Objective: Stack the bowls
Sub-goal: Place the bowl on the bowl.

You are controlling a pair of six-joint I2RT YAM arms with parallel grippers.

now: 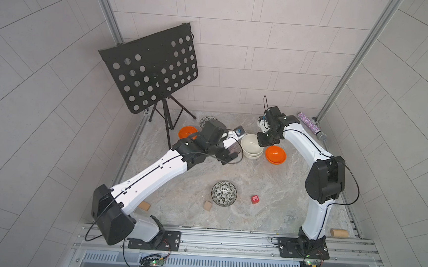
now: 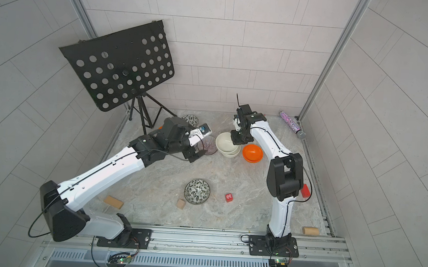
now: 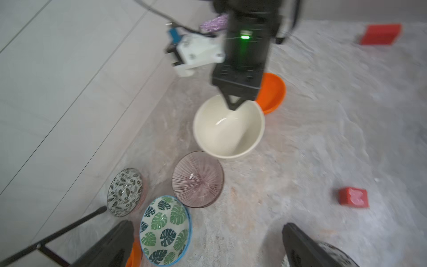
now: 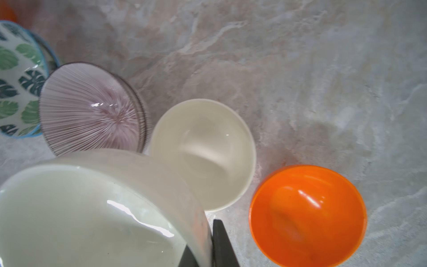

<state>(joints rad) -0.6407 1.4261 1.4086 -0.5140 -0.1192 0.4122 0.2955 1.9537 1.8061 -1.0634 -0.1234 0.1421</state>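
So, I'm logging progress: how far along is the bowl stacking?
Seemingly done: the purple bowls look nested. In hand: the right gripper pinches a cream bowl over its twin; the left gripper is open. Remaining: the orange bowl and the black-and-white bowl each sit alone, apart from their mates.

A plain bowl [image 4: 80,208] is held over a second plain bowl [image 4: 208,157]. A striped bowl [image 4: 92,108] is set left of them, a leaf-patterned bowl [image 1: 224,193] farther left.
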